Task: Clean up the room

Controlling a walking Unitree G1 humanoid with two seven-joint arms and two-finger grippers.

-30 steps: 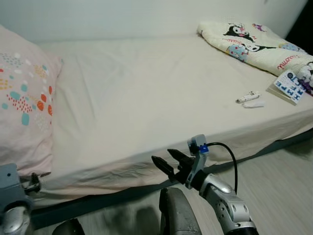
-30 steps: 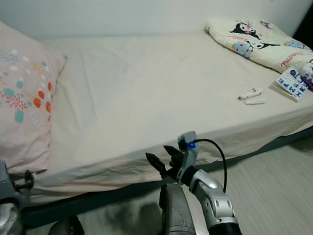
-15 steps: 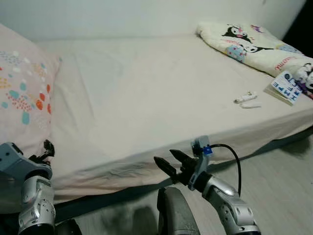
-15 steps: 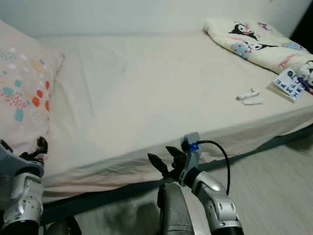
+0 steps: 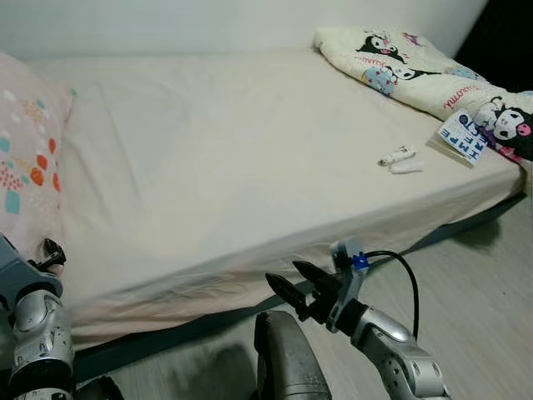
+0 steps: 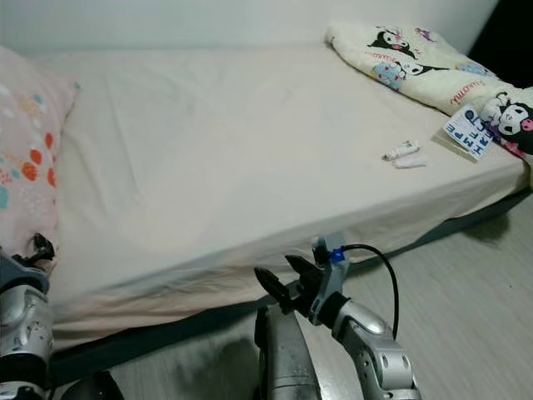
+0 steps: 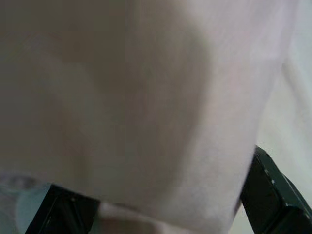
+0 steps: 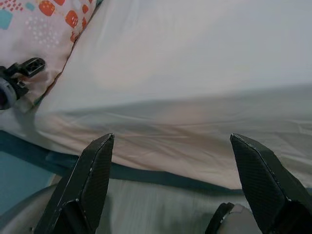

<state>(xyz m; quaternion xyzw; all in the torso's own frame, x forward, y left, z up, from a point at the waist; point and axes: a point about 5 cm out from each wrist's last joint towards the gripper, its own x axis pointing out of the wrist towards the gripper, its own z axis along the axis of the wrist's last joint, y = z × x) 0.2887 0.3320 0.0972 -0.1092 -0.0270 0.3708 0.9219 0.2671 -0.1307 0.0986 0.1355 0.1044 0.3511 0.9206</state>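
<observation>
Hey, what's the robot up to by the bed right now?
It stands at the bed holding nothing. The left gripper is up against the patterned pillow, fingers apart. The right gripper hangs open before the mattress edge. Two small white items, a booklet and a cartoon blanket lie at the far end.

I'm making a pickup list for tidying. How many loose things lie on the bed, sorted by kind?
Pillow: 1
Blanket: 1
Booklet: 1
Small white items, one beside the other: 2
Total: 5
</observation>
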